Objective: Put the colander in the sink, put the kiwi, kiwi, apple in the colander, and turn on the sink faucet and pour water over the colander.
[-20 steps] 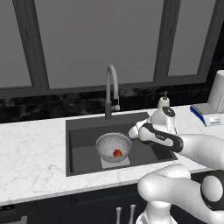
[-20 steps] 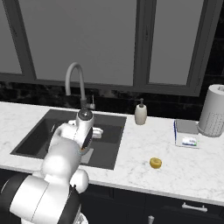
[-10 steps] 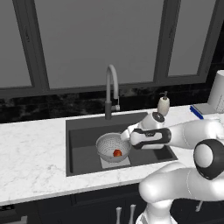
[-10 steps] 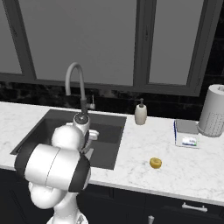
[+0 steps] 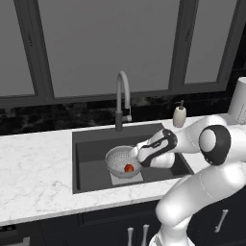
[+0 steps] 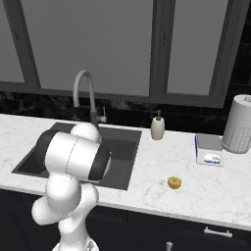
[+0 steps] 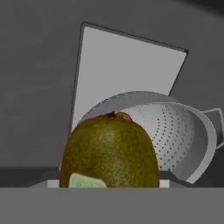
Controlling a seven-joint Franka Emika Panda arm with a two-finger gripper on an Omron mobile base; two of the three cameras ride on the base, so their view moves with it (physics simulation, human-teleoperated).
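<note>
The colander sat in the sink on the lighter grey plate at the basin bottom, in front of the sink faucet. The apple lay inside the colander, toward its near side. The arm reached over the basin from the right, with the hand above the colander's right rim. In the hand view a dark olive-green kiwi was close to the camera, in front of the colander and the plate beyond it; the hand was closed on this kiwi, though the fingertips themselves could not be made out. The second, yellower kiwi lay on the marble surface to the right of the sink, well apart from the basin and near the front edge. A cream soap dispenser stood at the back right corner of the sink, a grey-white vented cylinder at the far right, and a small blue-edged kitchen scale just beside it.
</note>
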